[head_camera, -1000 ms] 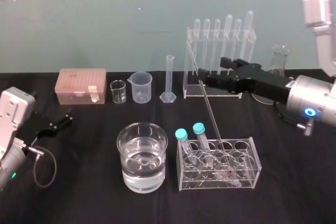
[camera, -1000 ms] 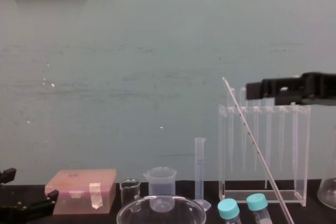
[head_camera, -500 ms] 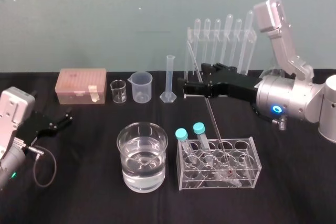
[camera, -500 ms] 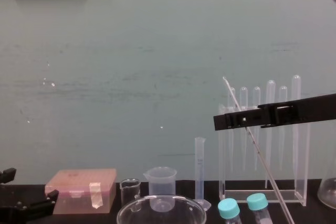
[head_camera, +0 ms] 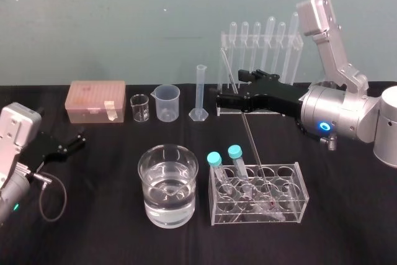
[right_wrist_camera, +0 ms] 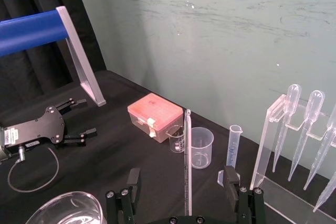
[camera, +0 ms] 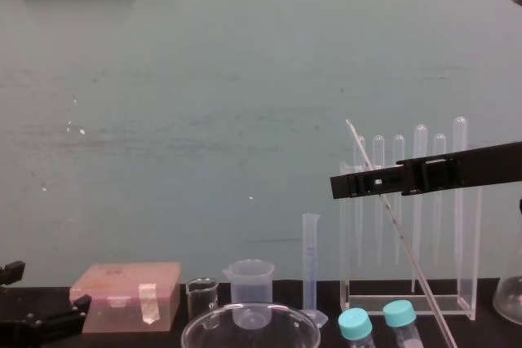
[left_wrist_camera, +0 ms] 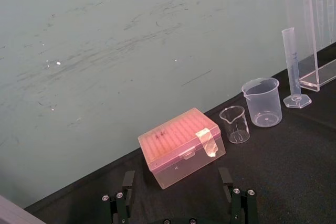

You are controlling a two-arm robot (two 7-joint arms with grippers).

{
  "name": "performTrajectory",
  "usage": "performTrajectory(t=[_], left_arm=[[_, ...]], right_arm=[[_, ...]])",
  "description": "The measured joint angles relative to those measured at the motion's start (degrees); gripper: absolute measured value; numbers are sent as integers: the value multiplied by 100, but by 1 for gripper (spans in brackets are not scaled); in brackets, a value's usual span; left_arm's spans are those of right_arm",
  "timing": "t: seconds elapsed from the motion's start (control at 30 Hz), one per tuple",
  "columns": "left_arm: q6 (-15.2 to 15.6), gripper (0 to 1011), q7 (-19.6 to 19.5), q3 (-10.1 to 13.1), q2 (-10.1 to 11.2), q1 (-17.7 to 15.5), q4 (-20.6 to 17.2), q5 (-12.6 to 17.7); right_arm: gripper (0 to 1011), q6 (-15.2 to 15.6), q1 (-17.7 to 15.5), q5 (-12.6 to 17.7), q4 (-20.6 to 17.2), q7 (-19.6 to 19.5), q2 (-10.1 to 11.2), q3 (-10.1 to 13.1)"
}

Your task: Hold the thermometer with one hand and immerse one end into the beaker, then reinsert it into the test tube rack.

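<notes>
The thermometer is a long thin glass rod. It leans back and left out of the low clear test tube rack, with its red bulb near the rack's floor. My right gripper is open at the rod's upper part. In the right wrist view the thermometer stands between the two fingers and touches neither. The beaker, wide and part full of water, stands left of the rack. My left gripper hangs open above the table at far left.
Two blue-capped tubes stand in the test tube rack's left end. Along the back are a pink box, a tiny glass beaker, a plastic spouted beaker, a graduated cylinder and a tall acrylic stand of pipettes.
My right arm has swung left, bringing its open gripper from right of the thermometer to astride its upper part. The thermometer, beaker and left arm have not moved.
</notes>
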Motion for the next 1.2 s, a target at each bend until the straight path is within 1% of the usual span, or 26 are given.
performTrajectory(t=[0.07, 0.1, 0.17, 0.2, 0.33, 0.37, 0.43, 0.47, 0.53, 0.63, 0.7, 0.73, 0.77, 0.8, 0.9, 0.93, 0.97, 1.03, 1.07, 1.13, 1.2], left_arm=[[0, 1008, 0, 0, 0, 0, 0, 0], [0, 1008, 0, 0, 0, 0, 0, 0], [0, 1008, 0, 0, 0, 0, 0, 0], [0, 1008, 0, 0, 0, 0, 0, 0], [0, 1008, 0, 0, 0, 0, 0, 0], [0, 1008, 0, 0, 0, 0, 0, 0], [0, 1008, 0, 0, 0, 0, 0, 0], [0, 1008, 0, 0, 0, 0, 0, 0], [0, 1008, 0, 0, 0, 0, 0, 0], [0, 1008, 0, 0, 0, 0, 0, 0], [0, 1008, 0, 0, 0, 0, 0, 0], [0, 1008, 0, 0, 0, 0, 0, 0], [0, 1008, 0, 0, 0, 0, 0, 0], [0, 1008, 0, 0, 0, 0, 0, 0], [0, 1008, 0, 0, 0, 0, 0, 0], [0, 1008, 0, 0, 0, 0, 0, 0], [0, 1008, 0, 0, 0, 0, 0, 0], [0, 1008, 0, 0, 0, 0, 0, 0], [0, 1008, 0, 0, 0, 0, 0, 0], [0, 1008, 0, 0, 0, 0, 0, 0], [0, 1008, 0, 0, 0, 0, 0, 0]], right_arm=[[995, 0, 0, 4, 0, 1, -1, -2], [964, 0, 0, 7, 0, 1, -1, -3], [951, 0, -1, 10, 0, 2, -1, -4], [908, 0, -1, 12, 1, 2, -1, -4], [826, 0, -2, 15, 3, 3, -1, -4], [773, 0, -3, 17, 3, 3, -1, -5], [736, 0, -3, 18, 4, 3, -1, -4], [681, 0, -3, 18, 5, 3, -1, -4], [640, 1, -3, 19, 7, 3, -1, -4], [518, 1, -3, 20, 8, 3, -1, -5], [504, 2, -3, 21, 9, 3, -1, -4], [435, 2, -3, 21, 8, 3, -1, -4], [418, 2, -3, 21, 9, 3, -1, -4], [361, 3, -3, 22, 9, 3, -1, -4], [301, 4, -3, 23, 9, 4, -1, -4], [230, 5, -3, 24, 9, 4, -1, -4], [217, 5, -3, 24, 9, 5, -1, -4], [136, 7, -3, 25, 9, 6, -1, -4], [136, 7, -3, 26, 9, 6, -1, -4], [68, 8, -3, 27, 9, 7, -1, -4], [55, 8, -3, 28, 9, 9, -1, -4]])
